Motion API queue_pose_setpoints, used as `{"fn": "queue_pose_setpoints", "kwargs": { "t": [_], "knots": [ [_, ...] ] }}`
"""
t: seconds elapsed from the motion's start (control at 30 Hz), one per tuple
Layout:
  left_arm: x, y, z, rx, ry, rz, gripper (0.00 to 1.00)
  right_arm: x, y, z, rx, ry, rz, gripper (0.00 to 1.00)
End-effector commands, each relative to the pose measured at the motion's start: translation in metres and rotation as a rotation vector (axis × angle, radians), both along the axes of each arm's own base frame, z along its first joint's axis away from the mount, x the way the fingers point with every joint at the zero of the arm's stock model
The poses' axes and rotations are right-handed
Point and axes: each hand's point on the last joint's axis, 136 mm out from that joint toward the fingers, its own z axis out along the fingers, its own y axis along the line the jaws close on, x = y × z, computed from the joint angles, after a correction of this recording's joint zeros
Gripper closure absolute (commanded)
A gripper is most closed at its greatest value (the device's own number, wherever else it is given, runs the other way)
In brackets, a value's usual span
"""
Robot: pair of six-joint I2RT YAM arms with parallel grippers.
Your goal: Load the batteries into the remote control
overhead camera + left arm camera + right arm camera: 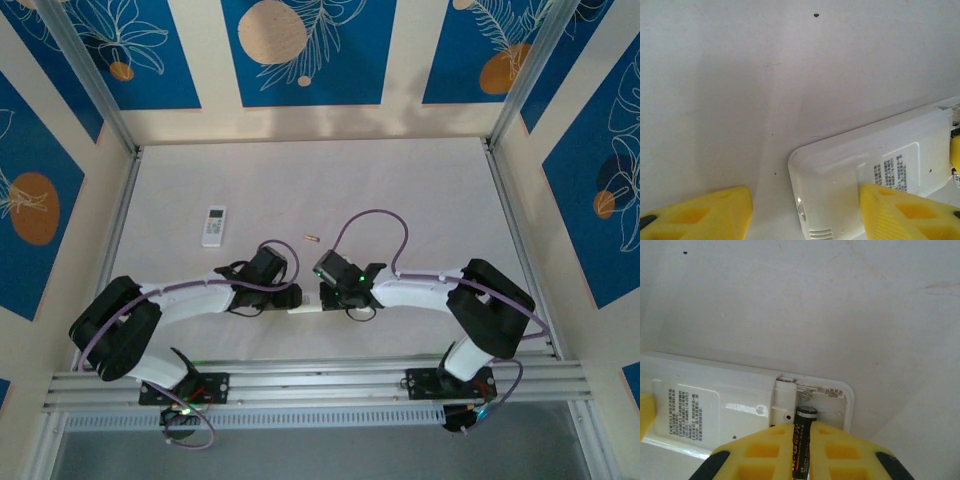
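Observation:
A white remote control [850,160] lies back side up on the table, between the two grippers [306,309]. Its battery compartment [827,401] is uncovered, and a spring [806,396] shows at its far end. My right gripper [801,427] is shut on a black battery [805,416] with gold print, whose tip is at the compartment, just short of the spring. My left gripper [805,192] straddles the remote's other end with its jaws open. One of its fingers [890,210] overlaps the remote's back and the other [705,215] stands apart from it. A loose battery [311,238] lies farther back.
A second white remote [215,225] lies face up at the left middle of the white table [420,200]. Metal rails run along the table's left, right and near edges. Both arms reach inward and meet at the table's near centre.

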Motion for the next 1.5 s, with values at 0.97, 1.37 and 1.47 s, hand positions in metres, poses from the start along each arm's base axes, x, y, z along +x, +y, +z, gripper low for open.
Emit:
{"fn": "queue_pose_setpoints", "kwargs": {
  "t": [0.97,1.37,1.47],
  "knots": [
    [0.009,-0.001,-0.011,0.019,-0.004,0.012,0.40,-0.025,-0.003,0.006,0.057,0.106,-0.049,0.73],
    [0.007,0.002,-0.012,0.029,-0.001,0.016,0.40,-0.024,0.001,0.004,0.052,0.109,-0.052,0.82],
    [0.008,0.001,-0.012,0.028,-0.002,0.015,0.40,-0.021,-0.001,0.010,0.055,0.084,-0.053,0.83]
  ]
}}
